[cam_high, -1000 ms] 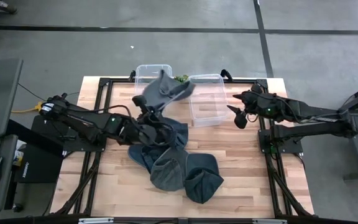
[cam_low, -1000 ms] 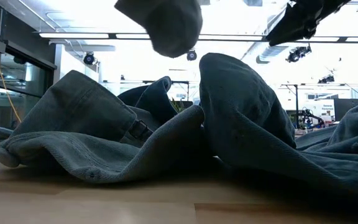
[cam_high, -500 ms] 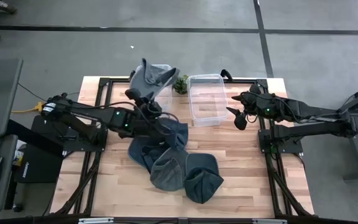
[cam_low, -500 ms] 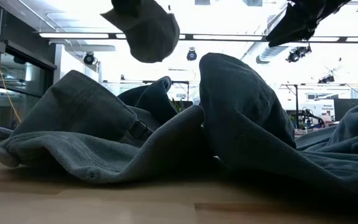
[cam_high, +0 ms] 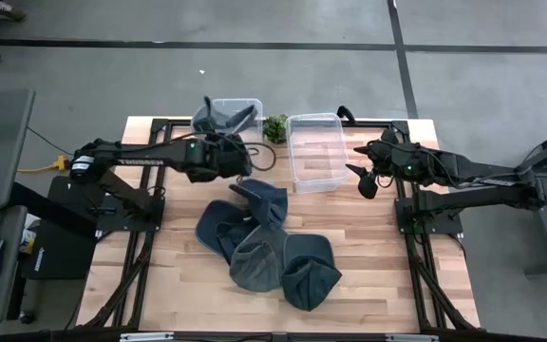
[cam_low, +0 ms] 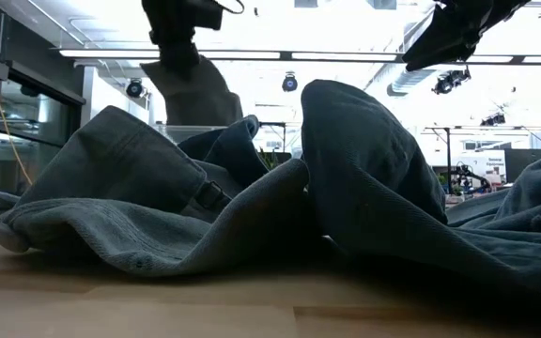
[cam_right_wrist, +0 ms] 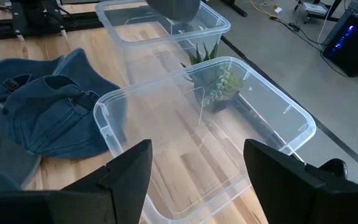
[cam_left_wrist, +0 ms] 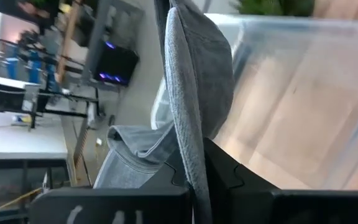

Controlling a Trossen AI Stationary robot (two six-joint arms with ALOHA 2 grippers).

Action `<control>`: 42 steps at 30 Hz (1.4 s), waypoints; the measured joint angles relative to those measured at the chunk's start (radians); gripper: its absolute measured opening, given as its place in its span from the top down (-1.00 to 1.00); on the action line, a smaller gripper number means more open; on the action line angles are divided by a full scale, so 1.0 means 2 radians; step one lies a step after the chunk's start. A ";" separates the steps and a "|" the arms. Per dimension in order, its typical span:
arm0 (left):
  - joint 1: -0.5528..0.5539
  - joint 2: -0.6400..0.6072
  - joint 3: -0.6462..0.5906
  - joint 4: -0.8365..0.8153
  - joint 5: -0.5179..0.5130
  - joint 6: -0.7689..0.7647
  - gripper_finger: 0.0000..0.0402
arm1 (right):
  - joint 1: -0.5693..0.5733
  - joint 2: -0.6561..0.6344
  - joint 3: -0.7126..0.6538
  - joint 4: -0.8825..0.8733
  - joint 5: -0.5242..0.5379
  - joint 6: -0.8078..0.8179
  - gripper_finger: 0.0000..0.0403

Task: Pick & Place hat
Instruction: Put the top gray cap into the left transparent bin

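A grey hat (cam_high: 218, 118) hangs over the left clear bin (cam_high: 247, 103) at the table's far edge, with my left gripper (cam_high: 230, 144) shut on it. In the low view the hat (cam_low: 195, 90) dangles below the gripper (cam_low: 180, 17). A pile of several blue and grey hats (cam_high: 266, 243) lies on the middle of the table. My right gripper (cam_high: 363, 177) hovers open beside the right clear bin (cam_high: 315, 152), nothing between its fingers (cam_right_wrist: 129, 175). My left gripper pinches a folded edge of the grey hat (cam_left_wrist: 190, 163) between its two fingers, which slant down toward the table's far edge. The cloth stands edge-on past the fingers. The hat is lifted clear of the table and hangs over the left bin.
A small green plant (cam_high: 275, 125) stands between the two bins at the far edge. The right bin (cam_right_wrist: 241, 124) has nothing in it. Bare wood shows at the table's near left (cam_high: 160, 275) and near right.
My left gripper has swung toward the table's left and far edge, tipped downward and sunk a little. It carried the grey hat from the near side of the left bin to above the left bin. The hat now hangs lower.
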 joint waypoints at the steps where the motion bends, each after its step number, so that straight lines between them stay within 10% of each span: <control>1: 0.007 0.000 0.000 0.001 0.008 0.005 0.98 | 0.000 0.000 0.000 0.000 0.000 0.000 -0.24; 19: 0.104 0.007 0.000 0.021 0.204 0.098 0.98 | 0.000 0.000 0.000 0.000 0.000 -0.005 -0.24; 42: 0.115 0.101 0.000 0.043 0.257 0.032 0.95 | 0.000 0.000 0.000 -0.007 -0.001 -0.005 -0.24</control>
